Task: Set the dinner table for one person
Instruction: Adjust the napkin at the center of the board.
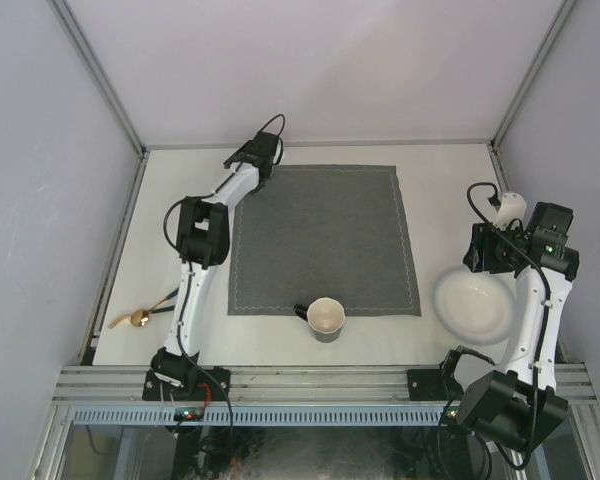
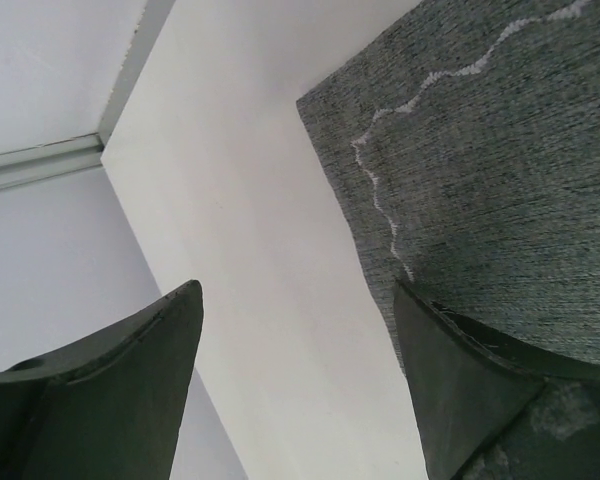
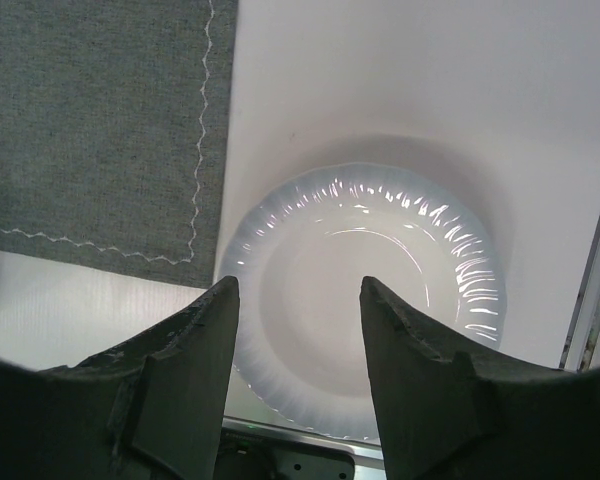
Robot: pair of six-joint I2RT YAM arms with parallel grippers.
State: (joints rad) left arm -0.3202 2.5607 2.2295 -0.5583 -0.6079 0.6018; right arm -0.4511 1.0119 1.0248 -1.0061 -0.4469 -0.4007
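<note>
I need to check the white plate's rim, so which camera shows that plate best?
The right wrist view: the white plate is close up, its fluted rim clear. Top external shows it small, partly under the right arm. Left wrist misses it.

Plain pale lilac-grey walls [image 1: 310, 60] enclose me on three sides, joined by slim aluminium corner posts [image 1: 100, 78], softly lit.
</note>
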